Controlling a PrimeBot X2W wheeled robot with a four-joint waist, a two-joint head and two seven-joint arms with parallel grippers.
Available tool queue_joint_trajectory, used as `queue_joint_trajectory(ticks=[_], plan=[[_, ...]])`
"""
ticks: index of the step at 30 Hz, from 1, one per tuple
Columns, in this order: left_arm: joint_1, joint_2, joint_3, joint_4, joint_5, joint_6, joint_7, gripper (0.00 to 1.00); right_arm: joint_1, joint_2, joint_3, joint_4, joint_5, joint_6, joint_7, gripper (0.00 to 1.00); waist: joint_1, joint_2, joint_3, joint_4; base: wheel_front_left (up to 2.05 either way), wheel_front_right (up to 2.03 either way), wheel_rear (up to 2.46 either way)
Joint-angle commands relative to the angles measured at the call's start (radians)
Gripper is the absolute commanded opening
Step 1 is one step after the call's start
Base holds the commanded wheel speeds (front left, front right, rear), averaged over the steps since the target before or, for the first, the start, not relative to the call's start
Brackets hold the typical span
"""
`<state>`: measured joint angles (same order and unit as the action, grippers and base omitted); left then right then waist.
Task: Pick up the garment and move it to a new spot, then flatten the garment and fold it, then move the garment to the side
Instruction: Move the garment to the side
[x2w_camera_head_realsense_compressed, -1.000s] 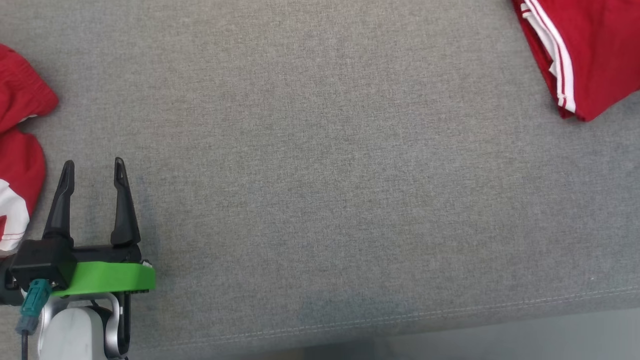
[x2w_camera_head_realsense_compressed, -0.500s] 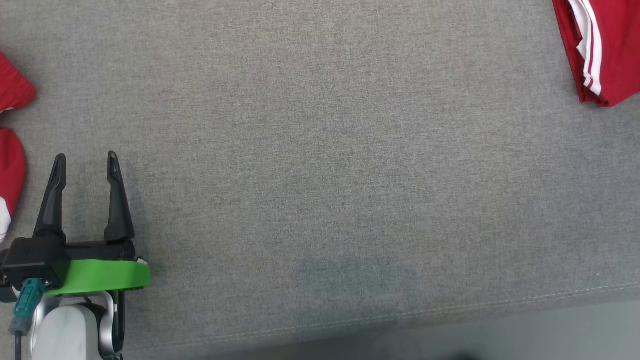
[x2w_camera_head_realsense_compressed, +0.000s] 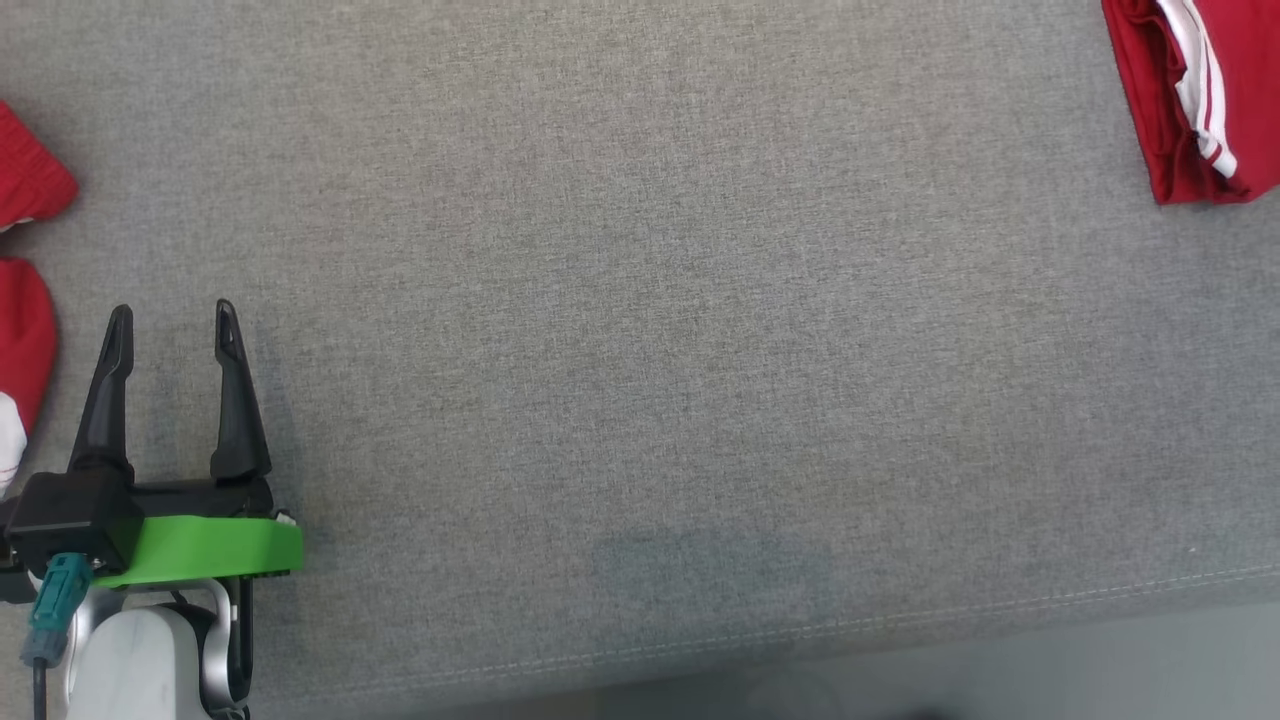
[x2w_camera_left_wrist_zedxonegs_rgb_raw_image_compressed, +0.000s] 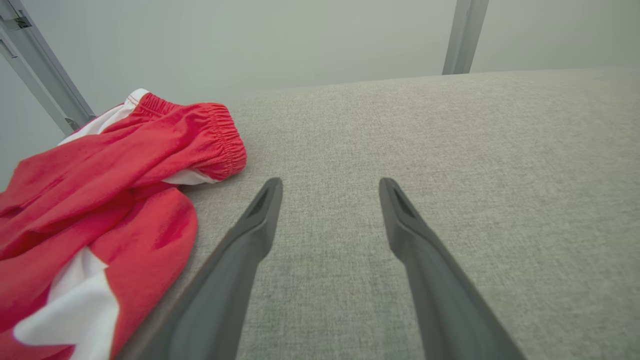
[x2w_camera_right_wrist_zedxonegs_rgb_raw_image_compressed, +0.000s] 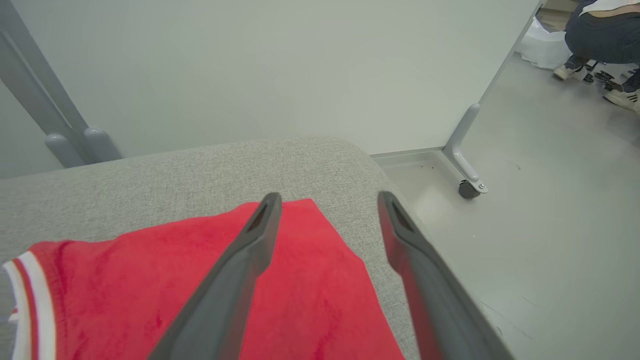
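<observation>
Two red garments are laid on one cushion: folded garment at 2 o'clock, crumpled garment at 9 o'clock. Left gripper and right gripper are spread wide, nothing gripped.

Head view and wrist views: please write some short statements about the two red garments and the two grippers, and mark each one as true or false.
1. The right gripper has its jaws apart, with nothing between them. True.
2. The folded red garment lies in the middle of the grey surface. False: it lies by the surface's right end, near a rounded corner.
3. The left gripper is shut on the crumpled red garment. False: its jaws are open, and that garment lies beside it, apart from the fingers.
4. The folded garment has white stripes along one edge. True.
5. The two garments touch each other. False: they lie at opposite sides, with bare grey cloth between them.
</observation>
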<state>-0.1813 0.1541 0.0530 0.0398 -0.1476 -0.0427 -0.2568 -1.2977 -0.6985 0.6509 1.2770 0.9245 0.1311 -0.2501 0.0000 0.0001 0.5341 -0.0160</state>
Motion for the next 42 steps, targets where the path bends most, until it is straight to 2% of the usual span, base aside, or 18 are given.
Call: queue_joint_trajectory(ticks=[1,5,11,17,26,32,42], plan=[[-0.018,0.001,-0.002,0.006,-0.007,0.009,-0.005,1.0,-0.009,0.012,0.002,-0.003,-0.011,-0.001,-0.009,1.0,0.0,-0.0001,-0.011,-0.004,0.0,0.0,0.0],[-0.015,-0.007,-0.004,0.017,-0.011,0.01,-0.007,1.0,-0.001,0.032,-0.013,-0.041,-0.024,-0.001,-0.015,1.0,0.0,-0.0001,-0.041,-0.008,0.0,0.0,0.0],[0.001,-0.027,-0.006,0.042,-0.021,0.013,-0.008,1.0,0.077,0.052,-0.121,-0.183,-0.076,-0.001,-0.015,1.0,0.0,-0.0001,-0.104,-0.017,0.0,0.0,0.0],[0.021,-0.039,0.001,0.05,-0.027,0.016,-0.009,1.0,0.198,0.118,-0.241,-0.302,-0.16,-0.001,-0.015,1.0,0.0,-0.0001,-0.168,-0.029,0.0,0.0,0.0],[0.058,-0.064,0.009,0.063,-0.029,0.011,-0.009,1.0,0.428,0.263,-0.428,-0.506,-0.353,-0.001,-0.015,1.0,0.0,-0.0001,-0.276,-0.038,0.0,0.0,0.0],[0.09,-0.077,0.019,0.074,-0.034,0.011,-0.008,1.0,0.576,0.363,-0.468,-0.621,-0.44,-0.001,-0.015,1.0,0.0,-0.0001,-0.343,-0.037,0.0,0.0,0.0],[0.117,-0.091,0.019,0.082,-0.034,0.007,-0.008,1.0,0.747,0.48,-0.493,-0.77,-0.55,-0.001,-0.015,1.0,0.0,-0.0001,-0.391,-0.027,0.0,0.0,0.0]])
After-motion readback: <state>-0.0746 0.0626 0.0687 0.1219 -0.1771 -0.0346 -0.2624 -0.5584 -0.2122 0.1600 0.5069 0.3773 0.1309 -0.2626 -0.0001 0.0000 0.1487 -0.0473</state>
